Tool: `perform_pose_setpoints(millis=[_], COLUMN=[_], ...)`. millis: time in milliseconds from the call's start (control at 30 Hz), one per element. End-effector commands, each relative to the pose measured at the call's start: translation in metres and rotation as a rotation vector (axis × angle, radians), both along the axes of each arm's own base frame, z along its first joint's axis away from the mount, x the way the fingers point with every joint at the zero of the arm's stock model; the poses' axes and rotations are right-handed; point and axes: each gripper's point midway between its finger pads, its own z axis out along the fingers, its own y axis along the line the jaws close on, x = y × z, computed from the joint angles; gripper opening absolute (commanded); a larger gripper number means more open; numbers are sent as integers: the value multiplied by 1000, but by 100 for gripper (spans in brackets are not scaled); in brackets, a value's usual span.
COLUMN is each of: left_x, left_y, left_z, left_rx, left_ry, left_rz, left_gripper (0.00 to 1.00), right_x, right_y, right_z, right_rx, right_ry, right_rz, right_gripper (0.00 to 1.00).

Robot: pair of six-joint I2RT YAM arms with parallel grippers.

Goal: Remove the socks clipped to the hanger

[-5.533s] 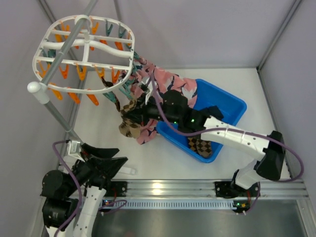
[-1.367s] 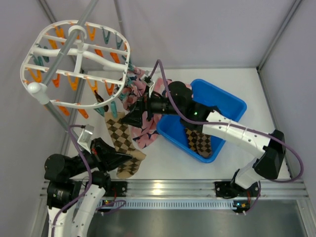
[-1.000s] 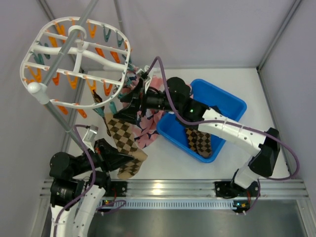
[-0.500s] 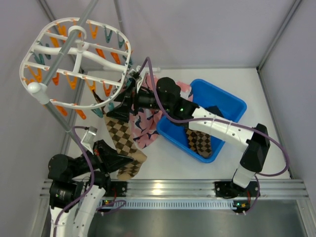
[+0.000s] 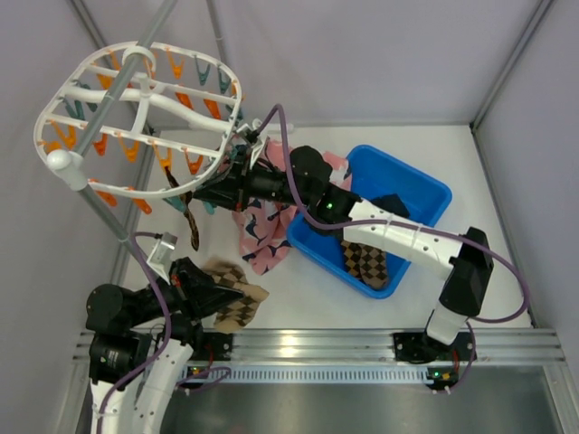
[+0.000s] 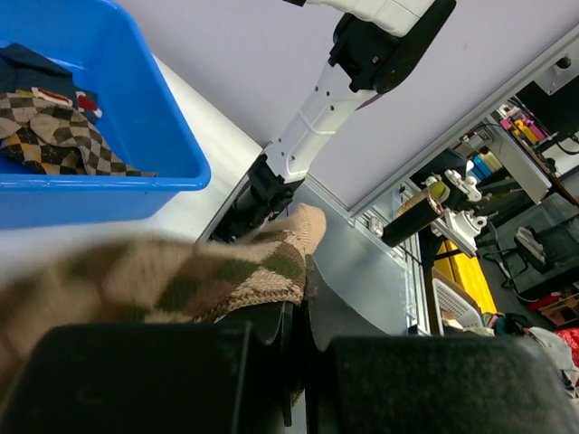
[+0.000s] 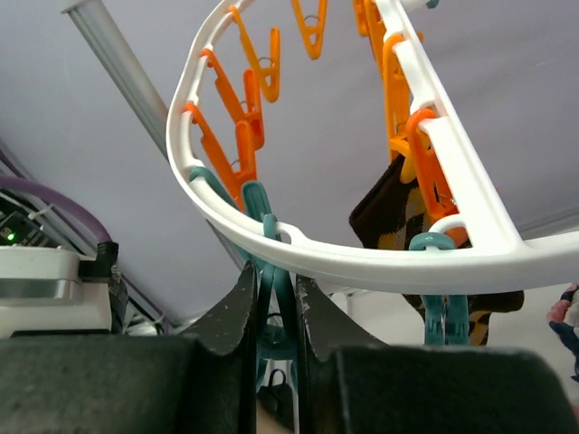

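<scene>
The large white plastic oval hanger (image 5: 238, 104), with its orange and teal clips, was seen well to the left of the blue plastic tub (image 5: 425, 194). It was raised above the white bench (image 5: 308, 289) on a grey metal pole (image 5: 109, 217). The right claw (image 5: 206, 193) was placed at the hanger's rim on the side facing the tub. In the right wrist view its fingers (image 7: 233, 316) were drawn almost together, with a teal plastic clip (image 7: 269, 262) pinched between them just under the rim. A pink sock with navy-and-white marks (image 5: 265, 231) was hung between the hanger and the tub. A brown-and-black checkered hanging sock (image 7: 398, 212) was held beside an orange clip (image 7: 425, 154). The left claw (image 5: 208, 294) was closed on a tan-and-brown checkered sock (image 5: 233, 298), which was held up above the bench left of the tub's near corner. Inside the tub, another checkered sock (image 5: 366, 264) and a dark navy sock (image 5: 389, 203) were lying.
</scene>
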Motion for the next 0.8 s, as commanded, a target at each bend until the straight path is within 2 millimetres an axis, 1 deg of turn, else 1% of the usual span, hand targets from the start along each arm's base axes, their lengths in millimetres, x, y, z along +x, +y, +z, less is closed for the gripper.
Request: perform_pose_setpoints(millis=[0,33,133,167,200,233,267,300,333,367,400,433,500,533,600,633,667,700,767], left_x=[-10,-10,-10,-9,-10,-9,-9,-9,-9,-9,-8,-6,-2,2,5,7,12,14,21], left_y=[1,1,1,1,1,1,1,2,2,2,3,3,4,5,6,7,9,9,12], left_z=[10,10,8,8,9,9,10,11,11,12,12,12,12,13,14,15,16,17,18], left_rx=[-12,-11,-10,-10,-12,-13,-15,-18,-20,-22,-23,-26,-33,-41,-51,-56,-66,-74,-89], left_ry=[-42,-41,-38,-36,-42,-39,-40,-40,-44,-46,-47,-45,-35,-29,-23,-24,-22,-8,3], left_rz=[-15,-17,-18,-17,-14,-11,-8,-3,3,9,14,25,45,70,94,107,139,153,194], left_gripper=[0,0,0,0,0,0,0,0,0,0,0,0,0,0,0,0,0,0,0], right_x=[-4,-3,-1,-3,-2,-2,3,6,4,6,6,0,-1,-8,-15,-25,-38,-48,-68], right_y=[-2,-2,-7,-7,-8,-11,-13,-16,-26,-33,-40,-59,-79,-96,-111,-122,-124,-126,-130], right_z=[25,20,18,15,12,13,9,-12,-9,-14,-41,-26,-32,-39,-45,-45,-46,-52,-45], right_rx=[82,74,67,52,35,23,2,-74,-81,-96,-148,-119,-118,-119,-131,-125,-119,-120,-83], right_ry=[-29,-27,-28,-29,-23,-17,1,31,34,44,71,64,80,86,103,107,106,128,135], right_rz=[-19,-23,-49,-42,-46,-55,-91,-112,-128,-157,-176,-197,-251,-256,-260,-240,-175,-130,-37], right_gripper=[0,0,0,2,20,45,82,95,100,99,99,99,99,99,99,99,99,99,99])
